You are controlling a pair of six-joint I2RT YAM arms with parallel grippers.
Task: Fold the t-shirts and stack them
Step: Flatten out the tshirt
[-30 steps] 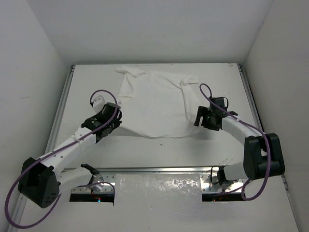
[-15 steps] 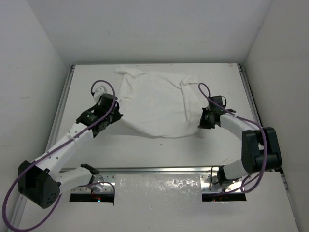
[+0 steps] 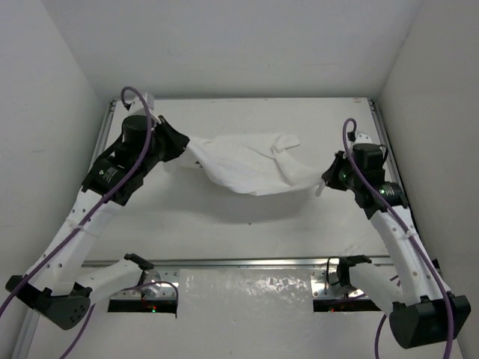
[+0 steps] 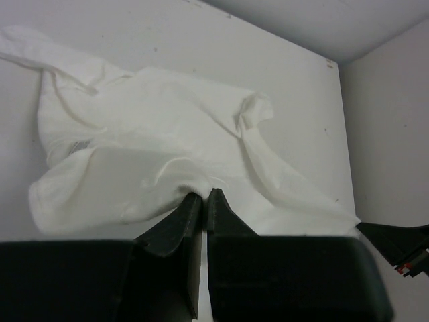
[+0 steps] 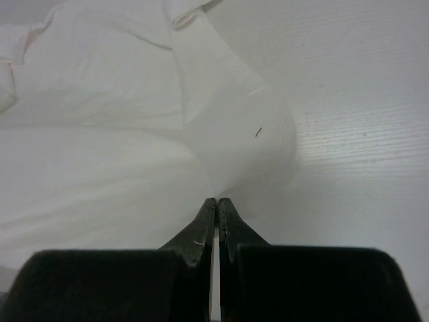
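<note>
Both arms have risen and swung apart since a second ago, taking the white t-shirt (image 3: pixel 247 166) up off the tabletop (image 3: pixel 224 224). It now hangs stretched between them over the middle of the tabletop, nearer the far edge. It sags and is bunched, with one sleeve flopped over. The left fingers (image 4: pixel 179 218) are clamped on a gathered fold at its left end. The right fingers (image 5: pixel 196 236) are pressed together on a thin edge at its right end. That thin pinch looks likely to slip if the arms pull further apart, and bunched cloth laid down would crease.
</note>
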